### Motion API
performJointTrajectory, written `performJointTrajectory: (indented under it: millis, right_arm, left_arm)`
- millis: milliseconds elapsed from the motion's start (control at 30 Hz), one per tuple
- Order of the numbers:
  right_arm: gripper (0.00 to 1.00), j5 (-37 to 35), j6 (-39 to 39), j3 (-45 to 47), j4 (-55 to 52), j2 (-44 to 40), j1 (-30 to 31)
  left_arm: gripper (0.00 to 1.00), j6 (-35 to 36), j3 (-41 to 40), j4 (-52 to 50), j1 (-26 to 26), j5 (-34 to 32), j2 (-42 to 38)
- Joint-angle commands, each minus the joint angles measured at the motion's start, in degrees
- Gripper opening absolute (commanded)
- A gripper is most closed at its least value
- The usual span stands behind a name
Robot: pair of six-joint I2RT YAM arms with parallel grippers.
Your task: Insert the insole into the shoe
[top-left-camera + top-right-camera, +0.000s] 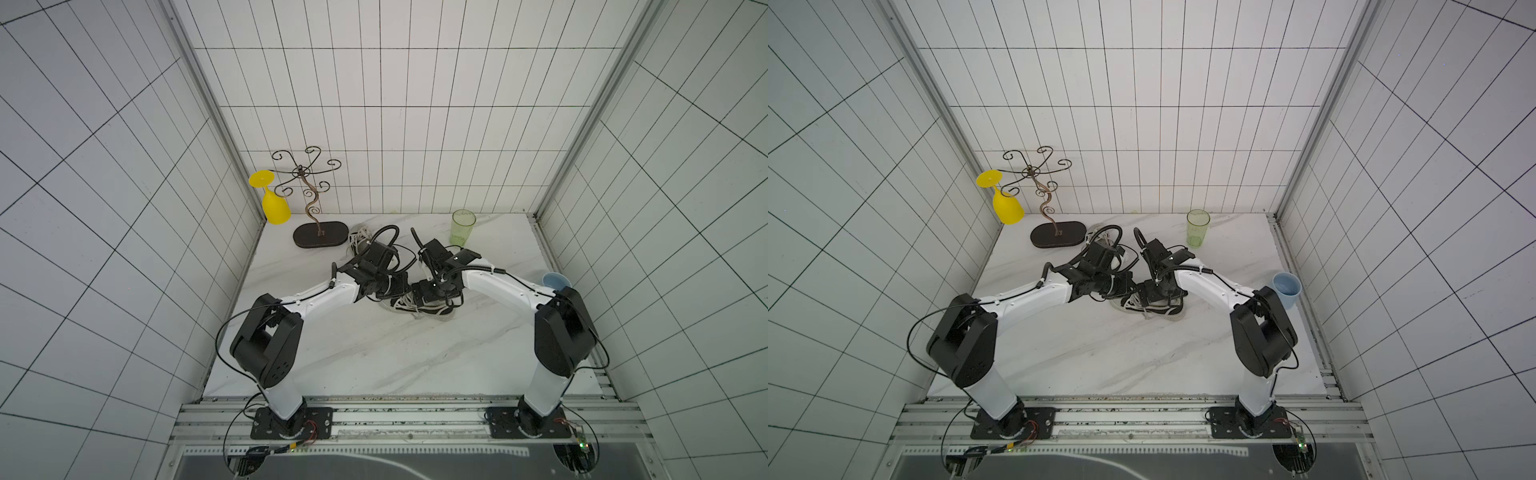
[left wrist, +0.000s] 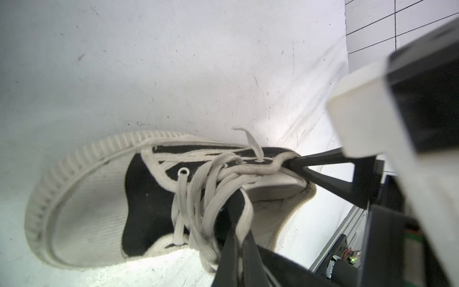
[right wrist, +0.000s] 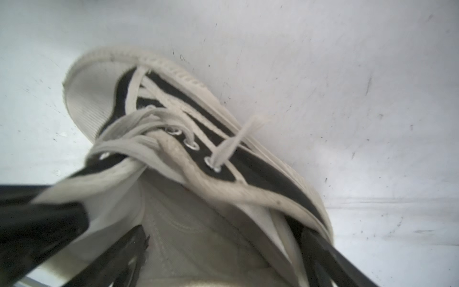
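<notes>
The shoe (image 1: 417,308) (a black-and-white laced sneaker) lies in the middle of the counter (image 1: 353,357), toe toward the left edge, with both arms bent over it. The left hand (image 2: 239,225) is pressed together, pinching the edge of the shoe's upper beside the laces. The right hand (image 3: 223,232) is spread wide, its fingers (image 3: 330,256) down at the heel end of the opening, well apart. The insole (image 3: 188,223) shows as a pale grey sheet inside the shoe's mouth, between those fingers; how far it reaches toward the toe is hidden.

At the far left corner a wire rack (image 1: 320,237) stands with a yellow glass (image 1: 275,207) hanging upside down from it. A second laced shoe (image 1: 358,242), mostly hidden by the left arm, lies just beside the rack's base. A green cup (image 1: 462,227) stands near the far edge, and a blue cup (image 1: 556,281) sits at the right edge — partly behind the right arm.
</notes>
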State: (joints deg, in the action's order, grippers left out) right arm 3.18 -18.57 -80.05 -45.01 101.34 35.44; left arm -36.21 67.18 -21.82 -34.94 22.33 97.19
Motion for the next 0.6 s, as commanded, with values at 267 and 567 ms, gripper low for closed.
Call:
performJointTrajectory:
  millis: [267,567]
  right_arm:
    - [0.64,3.6,1.9,-2.8,-3.2,-3.7,-6.0]
    - [0.4,3.2,2.9,2.6,-0.3,-0.5,-5.7]
  left_arm:
    - [0.0,1.3,1.1,1.1,-0.5,-0.4,0.0]
    - [0.0,1.7,1.9,1.1,-0.6,-0.1,0.3]
